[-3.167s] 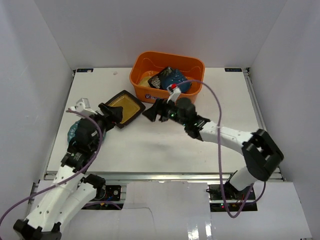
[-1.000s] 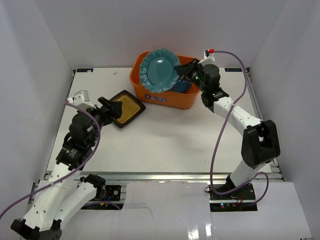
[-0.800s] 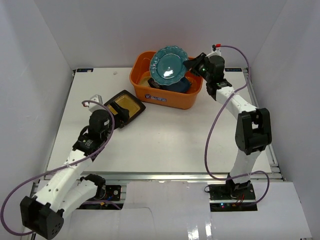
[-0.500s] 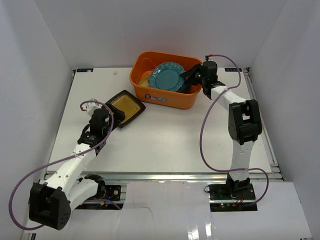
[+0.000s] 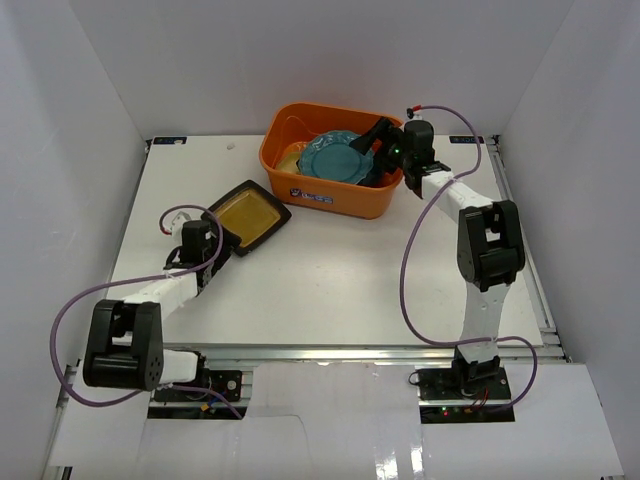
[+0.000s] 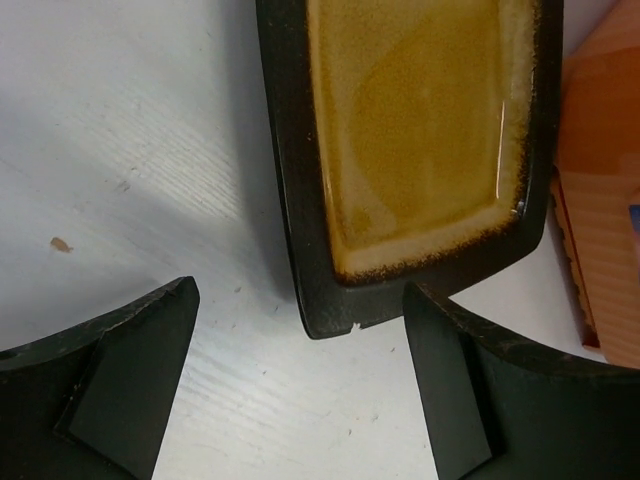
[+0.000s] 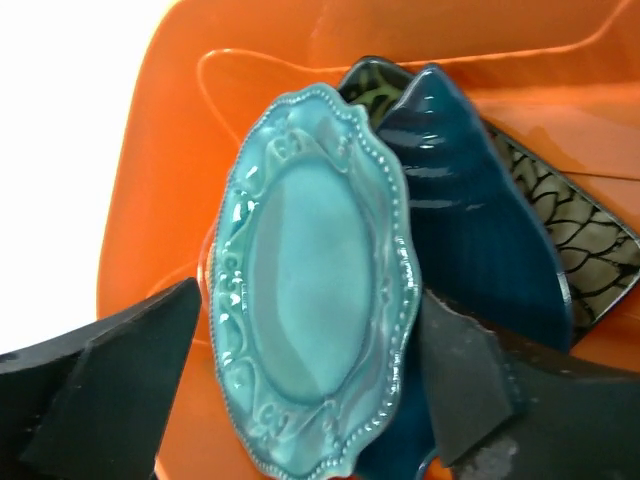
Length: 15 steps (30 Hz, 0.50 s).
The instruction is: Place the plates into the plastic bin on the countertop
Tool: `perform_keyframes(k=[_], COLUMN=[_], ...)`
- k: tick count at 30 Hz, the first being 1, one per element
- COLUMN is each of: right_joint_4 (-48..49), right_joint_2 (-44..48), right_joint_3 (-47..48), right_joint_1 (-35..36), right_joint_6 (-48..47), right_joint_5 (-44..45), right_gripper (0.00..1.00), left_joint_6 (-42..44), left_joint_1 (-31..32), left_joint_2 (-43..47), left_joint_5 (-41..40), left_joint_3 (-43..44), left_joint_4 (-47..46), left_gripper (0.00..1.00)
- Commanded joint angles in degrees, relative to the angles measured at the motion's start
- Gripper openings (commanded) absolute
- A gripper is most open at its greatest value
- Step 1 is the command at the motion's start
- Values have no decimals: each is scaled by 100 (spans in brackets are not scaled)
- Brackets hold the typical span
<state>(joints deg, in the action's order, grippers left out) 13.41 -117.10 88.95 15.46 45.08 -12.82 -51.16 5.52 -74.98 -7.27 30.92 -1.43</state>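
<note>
A: Where are we on the plates?

B: Most are in. The teal scalloped plate [image 7: 310,290] lies inside the plastic bin [image 5: 360,200], tilted against the dark blue plate [image 7: 480,240]. The black floral plate [image 7: 590,250] sits underneath them, and we see a yellow plate [image 5: 290,158] at the bin's left end

A: Right hand?

B: The right hand [image 5: 380,140] hangs over the bin's right end with its jaws spread wide, one on each side of the teal plate. It grips nothing; we judge the plate rests on the pile on its own

A: What's left?

B: One plate that we can see. The amber plate [image 6: 420,130] with the black rim lies flat on the tabletop [image 5: 330,270], just beside the bin's front left corner

A: Left hand on it?

B: Not yet. The left hand [image 6: 300,350] is low at the plate's near corner, jaws wide apart and straddling that corner, no contact visible. It's lined up for a grasp on the rim, we'd say

A: Anything else outside?

B: We can't make out any more plates on the tabletop. Whatever is under the pile in the bin is hidden, so we can't give a full count

A: So one pick and drop to go, as far as we can tell

B: Agreed, with the bin's left side looking like the freer spot
</note>
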Motion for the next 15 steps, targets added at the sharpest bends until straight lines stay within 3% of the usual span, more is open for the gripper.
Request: perform_keyframes(k=[1,3,6,10,15], right_joint_4=[311,346,575,794,1374], right_joint_2=[740,1013,1408,1979,2779], right_joint_3=[-114,-289,-553,-1210,-2196], right_joint_1=[-43,-43,-43,-17,18], right_joint_6=[-298,-377,-386,-395,-184], right_joint_5=[-62,-141,-493,-1002,-1249], right_gripper=[95,98,90,90,90], left_joint_6=[-122,-123,-149,-403,-536], left_joint_1=[-252,-323,-455,-743,-815], left_joint_2=[-113,-288,-666,-1132,-1808], left_joint_5=[524,603,918,1113,1280], left_joint_3=[-243,-323,-454,-709,-762], left_joint_4=[-1156,-1594,-2305,-3178,-4152], left_gripper=[92,91,88,82,70])
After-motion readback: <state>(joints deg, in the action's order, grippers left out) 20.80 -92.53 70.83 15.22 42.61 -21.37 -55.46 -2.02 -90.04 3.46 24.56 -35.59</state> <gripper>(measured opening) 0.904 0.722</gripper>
